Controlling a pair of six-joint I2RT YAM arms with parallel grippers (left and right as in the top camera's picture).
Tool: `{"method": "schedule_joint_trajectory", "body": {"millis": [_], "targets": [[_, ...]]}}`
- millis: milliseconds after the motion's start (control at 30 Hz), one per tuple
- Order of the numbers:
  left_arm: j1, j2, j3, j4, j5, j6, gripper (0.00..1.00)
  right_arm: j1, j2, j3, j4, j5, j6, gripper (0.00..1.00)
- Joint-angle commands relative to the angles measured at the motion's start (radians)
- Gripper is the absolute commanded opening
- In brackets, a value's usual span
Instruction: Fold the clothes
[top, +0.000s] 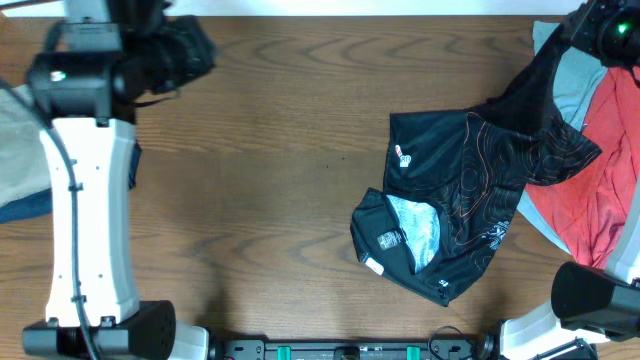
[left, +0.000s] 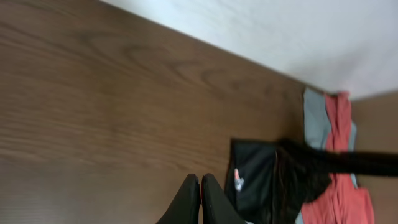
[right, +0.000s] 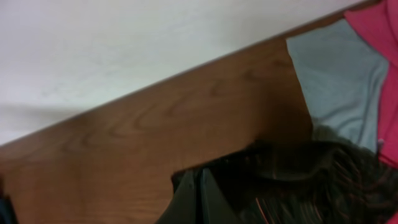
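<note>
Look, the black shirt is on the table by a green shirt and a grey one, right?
Not green: it is a red shirt beside the black jersey. The grey shirt is there too, on the table. The overhead view shows it.

Dark brown wood-grain table (top: 280, 150) under soft even light, plain white wall (left: 280, 31) along its far edge.

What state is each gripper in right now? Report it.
Left gripper: closed, holding nothing.
Right gripper: closed on the black jersey.
</note>
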Motion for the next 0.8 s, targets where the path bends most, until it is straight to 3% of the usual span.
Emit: {"method": "schedule_joint_trajectory", "body": {"millis": [0,133,233,333,767], "targets": [[-0.066,0.056,-0.025,-0.007,0.013,0.009,0.06,0.014,-0.018,0.01,-0.026,0.056,-0.032,0.01],[-0.166,0.129,-0.036,-0.006,0.013,0.009,0.1,0.014,-0.018,0.01,-0.066,0.12,-0.056,0.01],[-0.236,0.193,-0.036,0.009,0.013,0.009,0.37,0.014,-0.018,0.01,-0.087,0.127,-0.061,0.01],[-0.294,0.258,-0.036,0.032,0.013,0.009,0.53,0.014,-0.018,0.01,-0.107,0.127,-0.061,0.01],[-0.488,0.561,-0.036,0.293,0.013,0.008,0.64,0.015,-0.018,0.01,-0.17,0.127,-0.061,0.01]]}}
